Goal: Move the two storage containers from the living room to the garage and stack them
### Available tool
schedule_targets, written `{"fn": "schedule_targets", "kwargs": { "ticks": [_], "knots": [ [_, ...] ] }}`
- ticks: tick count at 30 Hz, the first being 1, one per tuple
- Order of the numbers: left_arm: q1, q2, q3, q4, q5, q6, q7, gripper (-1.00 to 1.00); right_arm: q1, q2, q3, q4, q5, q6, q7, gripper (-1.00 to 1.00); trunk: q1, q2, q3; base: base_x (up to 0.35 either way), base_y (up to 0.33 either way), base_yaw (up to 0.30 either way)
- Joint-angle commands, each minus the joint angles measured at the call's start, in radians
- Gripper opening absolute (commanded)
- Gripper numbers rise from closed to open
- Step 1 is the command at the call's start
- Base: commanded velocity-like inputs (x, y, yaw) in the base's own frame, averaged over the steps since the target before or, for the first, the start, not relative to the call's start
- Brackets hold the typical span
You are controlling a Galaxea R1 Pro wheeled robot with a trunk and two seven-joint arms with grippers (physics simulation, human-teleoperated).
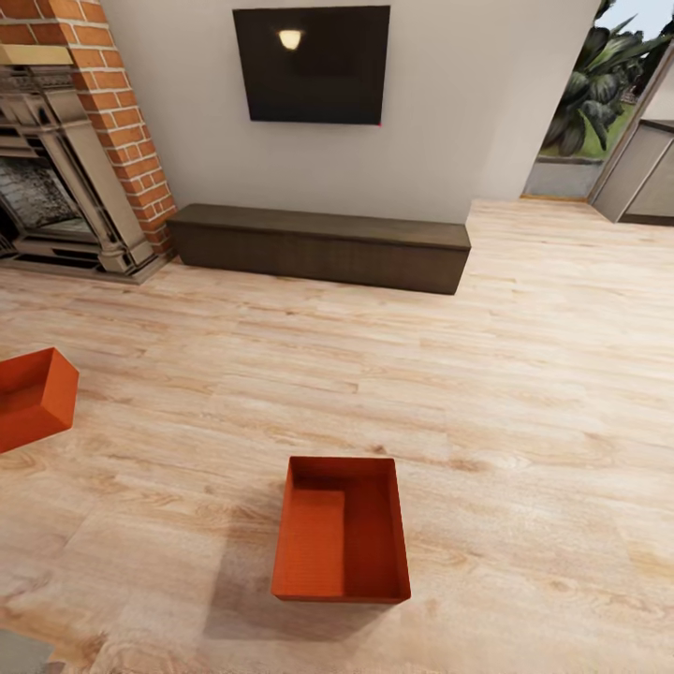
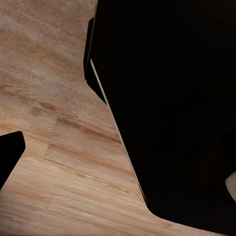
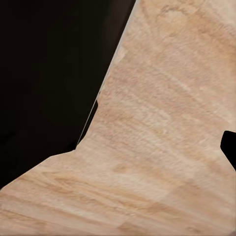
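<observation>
1. Both storage containers sit on the light wood plank floor of the living room: the near container lies in the open middle of the floor, open side up and empty, while the second container sits well apart at the floor's left edge, cut off by the frame and standing upright
2. The fingers of either arm cannot be judged; the wrist views give only planks and dark shapes of the robot's own body, so how far open they are, or whether they hold anything, I cannot tell
3. Risk: the walls are thin and plain, so a pinch on one rim could let the bin swing or slip; a careless base approach could also shove it along the smooth planks
4. Around: a low dark bench under the wall TV, a brick fireplace, a doorway at the far right; nothing stands between robot and near bin
</observation>
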Motion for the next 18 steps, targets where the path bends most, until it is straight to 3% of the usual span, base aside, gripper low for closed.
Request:
{"fn": "schedule_targets", "kwargs": {
  "ticks": [1,18],
  "knots": [
    [0.0,0.0,0.0,0.0,0.003,-0.002,0.0,1.0,-0.001,0.0,0.009,0.003,-0.01,-0.006,0.0,1.0,0.0,0.0,-0.002,0.0,0.0,0.0],
    [0.0,0.0,0.0,0.0,0.003,-0.002,0.0,1.0,-0.001,0.0,0.009,0.003,-0.01,-0.006,0.0,1.0,0.0,0.0,-0.03,0.0,0.0,0.0]
  ]
}}
